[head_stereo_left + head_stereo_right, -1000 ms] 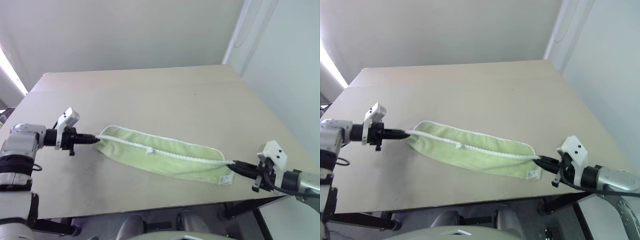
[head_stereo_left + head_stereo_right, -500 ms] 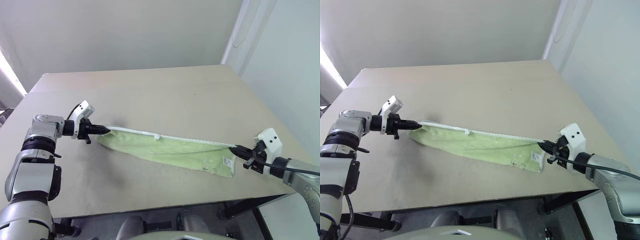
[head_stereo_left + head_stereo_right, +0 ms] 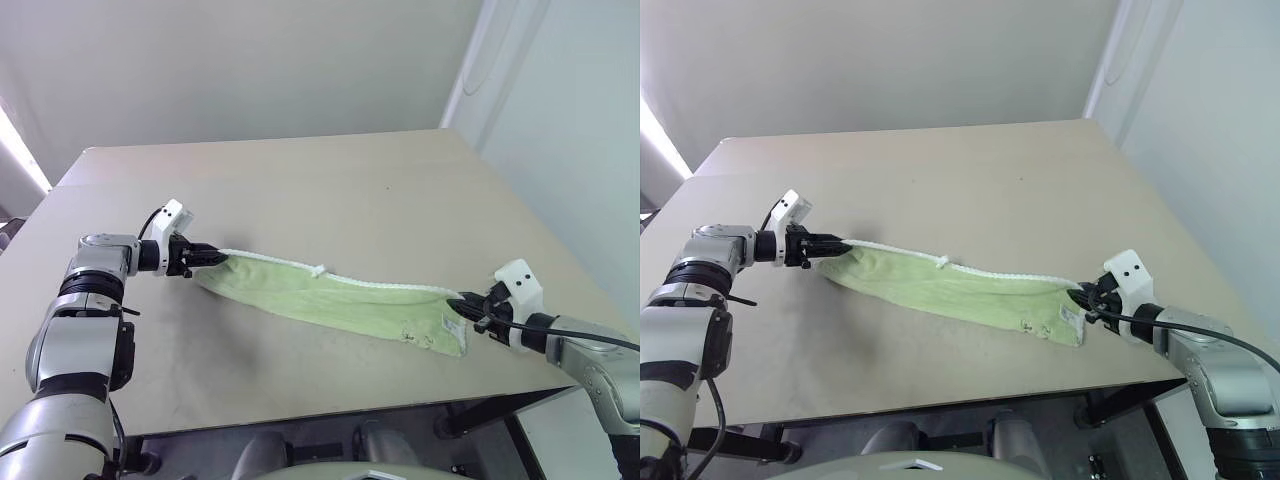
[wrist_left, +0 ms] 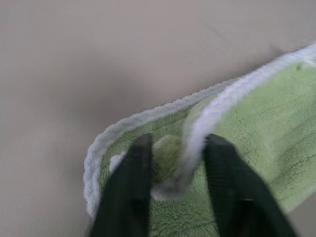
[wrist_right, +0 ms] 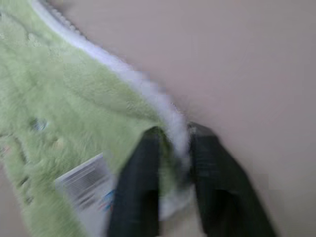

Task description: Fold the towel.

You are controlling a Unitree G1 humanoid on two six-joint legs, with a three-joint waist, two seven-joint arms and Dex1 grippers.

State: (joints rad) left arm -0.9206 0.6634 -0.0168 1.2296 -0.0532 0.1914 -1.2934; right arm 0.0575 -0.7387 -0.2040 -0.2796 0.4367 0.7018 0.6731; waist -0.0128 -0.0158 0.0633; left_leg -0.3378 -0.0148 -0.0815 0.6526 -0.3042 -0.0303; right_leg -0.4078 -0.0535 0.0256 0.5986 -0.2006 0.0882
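You're working over a beige tabletop whose near half carries the pale lime-green towel, folded lengthwise into a long strip that runs from your left down toward the near right corner. Its white stitched edging lines the far side, with a small white loop tag sticking up partway along. Near the right end you can see a printed label and some dark marks on the terry.

Your left gripper has its fingers parted around the towel's left corner, the bunched edging sitting between them. Your right gripper has the right corner's white edge between its two fingers, slightly spread; whether either one truly pinches the cloth, you can't tell.
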